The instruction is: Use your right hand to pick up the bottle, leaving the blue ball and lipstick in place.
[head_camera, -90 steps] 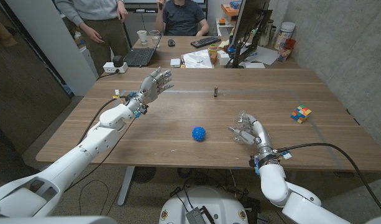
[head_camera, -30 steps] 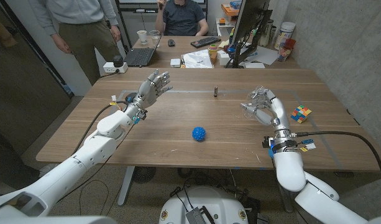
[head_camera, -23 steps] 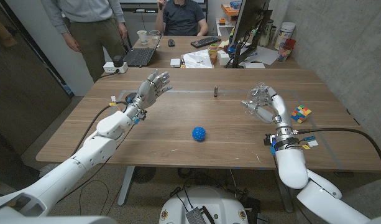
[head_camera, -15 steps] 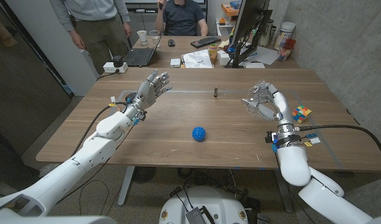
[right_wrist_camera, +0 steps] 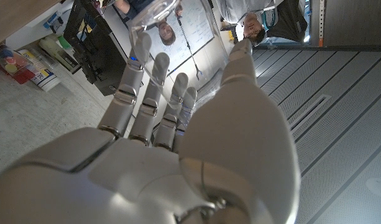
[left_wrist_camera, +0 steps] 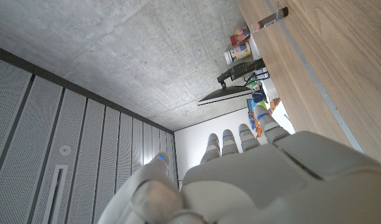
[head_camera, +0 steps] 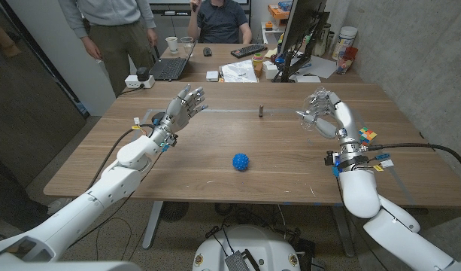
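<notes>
Here the right hand [head_camera: 323, 113] is raised at the right of the head frame, its fingers curled around a clear bottle [head_camera: 311, 117] held up off the wooden table [head_camera: 215, 181]. In the right wrist view the fingers [right_wrist_camera: 146, 93] reach up against the transparent bottle [right_wrist_camera: 154, 14]. The blue ball [head_camera: 241, 161] sits near the frame's centre, well apart from that hand. The lipstick [head_camera: 260, 111] stands upright above centre, toward the table's far edge. The left hand [head_camera: 183, 105], upper left of centre, holds nothing, fingers spread.
</notes>
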### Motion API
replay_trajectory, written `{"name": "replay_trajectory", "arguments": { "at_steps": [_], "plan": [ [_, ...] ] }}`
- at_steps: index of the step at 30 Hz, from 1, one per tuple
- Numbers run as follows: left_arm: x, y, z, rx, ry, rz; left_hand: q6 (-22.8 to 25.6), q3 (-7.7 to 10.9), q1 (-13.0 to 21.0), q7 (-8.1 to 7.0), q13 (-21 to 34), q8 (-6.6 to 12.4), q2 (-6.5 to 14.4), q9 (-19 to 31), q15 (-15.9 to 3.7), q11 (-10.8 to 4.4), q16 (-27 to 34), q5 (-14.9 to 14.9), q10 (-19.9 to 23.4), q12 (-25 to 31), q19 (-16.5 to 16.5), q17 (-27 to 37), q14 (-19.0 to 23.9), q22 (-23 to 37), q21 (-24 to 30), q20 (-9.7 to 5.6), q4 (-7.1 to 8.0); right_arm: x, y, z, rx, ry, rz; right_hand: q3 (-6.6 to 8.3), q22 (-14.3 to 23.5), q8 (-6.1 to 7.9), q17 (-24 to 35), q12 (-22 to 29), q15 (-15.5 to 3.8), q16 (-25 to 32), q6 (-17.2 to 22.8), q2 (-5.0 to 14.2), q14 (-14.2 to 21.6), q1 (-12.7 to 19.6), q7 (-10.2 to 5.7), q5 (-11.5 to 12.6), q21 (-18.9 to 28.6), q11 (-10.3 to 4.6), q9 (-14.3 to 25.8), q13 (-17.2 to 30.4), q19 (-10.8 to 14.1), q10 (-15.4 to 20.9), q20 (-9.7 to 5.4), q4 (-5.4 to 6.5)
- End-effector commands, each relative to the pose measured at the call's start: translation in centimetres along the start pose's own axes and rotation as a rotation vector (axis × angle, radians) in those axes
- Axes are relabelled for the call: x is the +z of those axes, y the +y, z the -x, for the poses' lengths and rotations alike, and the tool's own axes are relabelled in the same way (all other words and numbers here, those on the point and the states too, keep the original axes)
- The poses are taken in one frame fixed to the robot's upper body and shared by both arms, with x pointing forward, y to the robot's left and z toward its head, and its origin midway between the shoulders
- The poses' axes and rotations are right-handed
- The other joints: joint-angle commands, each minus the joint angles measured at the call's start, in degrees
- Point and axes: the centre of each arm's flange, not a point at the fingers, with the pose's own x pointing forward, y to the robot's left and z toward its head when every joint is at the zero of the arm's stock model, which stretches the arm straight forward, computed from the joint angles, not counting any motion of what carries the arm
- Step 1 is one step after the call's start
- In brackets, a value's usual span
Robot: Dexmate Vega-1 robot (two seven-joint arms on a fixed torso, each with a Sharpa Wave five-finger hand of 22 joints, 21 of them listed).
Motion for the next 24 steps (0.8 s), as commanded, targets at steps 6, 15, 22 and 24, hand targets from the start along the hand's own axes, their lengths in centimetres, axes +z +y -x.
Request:
{"name": "replay_trajectory", "arguments": {
  "at_steps": [6, 15, 22, 24],
  "plan": [
    [-0.4, -0.2, -0.6, 0.003, 0.0, 0.016, -0.48, -0.29, -0.35, 0.12, 0.28, 0.29, 2.95, 0.11, -0.1, -0.28, 0.12, 0.52, -0.26, 0.16, 0.41, 0.11, -0.14, 0.18, -0.19, 0.1, -0.06, 0.8, -1.5, -1.9, -0.022, -0.044, 0.028, 2.24, 0.18, 2.15, 11.21, 2.49, -14.64, 0.79, 9.91, 9.79, 12.14, 9.31, -3.95, -0.28, 2.02, -1.72, 0.08, 8.25, 10.8, 2.42, -13.04, 0.99],
    [-0.5, 0.0, -0.7, 0.018, -0.001, 0.019, -0.49, -0.49, -0.33, 0.08, 0.28, 0.29, 3.02, 0.11, -0.09, -0.21, 0.11, 0.63, -0.27, 0.16, 0.44, 0.11, -0.16, 0.18, -0.21, 0.12, -0.07, 1.0, -2.2, -3.2, -0.027, -0.083, 0.029, 2.4, 0.11, 2.85, 12.09, 2.82, -14.86, 0.73, 9.95, 9.76, 12.83, 9.32, -3.84, -0.44, 3.14, -1.8, 0.09, 8.16, 11.28, 2.66, -13.4, 1.09],
    [-0.7, 0.0, -0.7, 0.039, -0.001, 0.027, -0.5, -0.63, -0.31, 0.08, 0.28, 0.29, 3.06, 0.11, -0.12, -0.18, 0.11, 0.7, -0.24, 0.17, 0.45, 0.1, -0.17, 0.17, -0.23, 0.1, -0.08, 1.1, -2.3, -3.8, -0.011, -0.087, 0.031, 2.57, 0.01, 3.6, 12.76, 3.16, -14.89, 0.46, 10.24, 9.81, 13.17, 9.29, -3.9, -0.56, 3.99, -1.85, 0.12, 8.07, 11.33, 3.01, -13.48, 1.21],
    [-0.7, -0.1, -0.7, 0.037, 0.002, 0.029, -0.51, -0.67, -0.31, 0.08, 0.28, 0.29, 3.07, 0.11, -0.09, -0.21, 0.11, 0.72, -0.25, 0.17, 0.44, 0.1, -0.16, 0.17, -0.24, 0.11, -0.08, 1.0, -2.4, -3.8, -0.014, -0.086, 0.024, 2.63, -0.02, 3.81, 12.99, 3.24, -14.9, 0.43, 10.22, 9.85, 13.37, 9.27, -3.69, -0.59, 4.25, -1.85, 0.14, 8.03, 11.35, 3.09, -13.54, 1.27]
  ]
}}
